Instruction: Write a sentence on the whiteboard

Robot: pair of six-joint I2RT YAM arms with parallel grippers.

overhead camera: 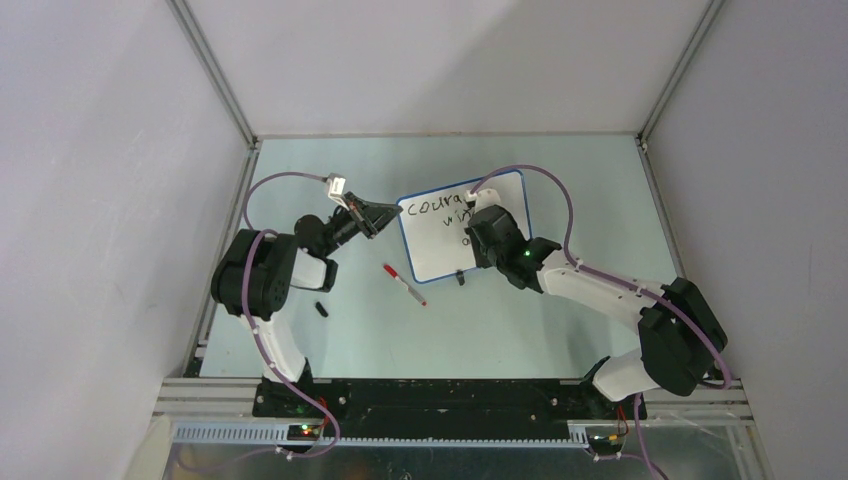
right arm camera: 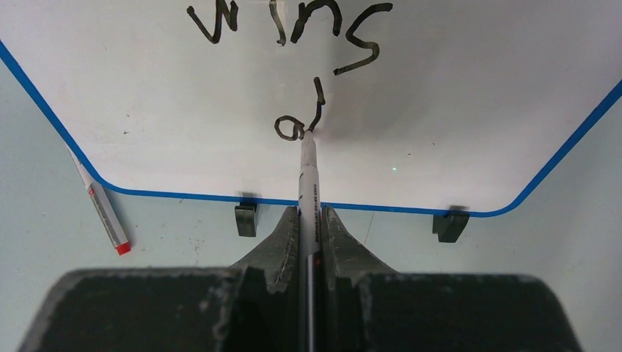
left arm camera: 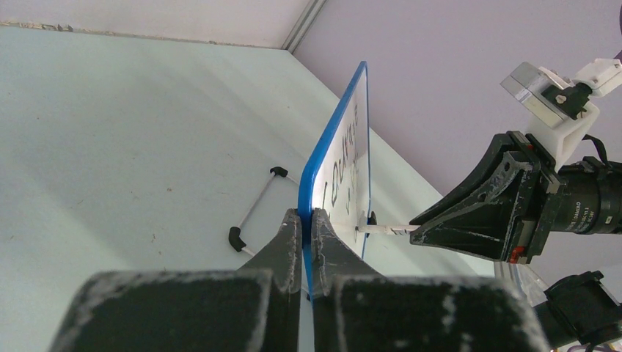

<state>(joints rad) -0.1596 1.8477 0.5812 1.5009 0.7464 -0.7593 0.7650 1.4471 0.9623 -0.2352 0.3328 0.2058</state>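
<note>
Now your small rectangular white whiteboard (overhead camera: 432,250), thin blue rim, sits centrally on the pale worktop (overhead camera: 400,335) — its black handwritten sentence (right arm camera: 293,22) shows "wins" with "al" below. Your left claw (left arm camera: 308,216) pinches the board's rim; your right claw (right arm camera: 312,214) pinches a slim white marker (right arm camera: 309,176), tip at the "l".

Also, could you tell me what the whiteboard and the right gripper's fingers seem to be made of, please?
The whiteboard: smooth white panel with a faint sheen, probably coated board or plastic; its blue rim looks like moulded plastic. The fingers of the right gripper: matte black, likely plastic, their edges scuffed pale grey.
</note>
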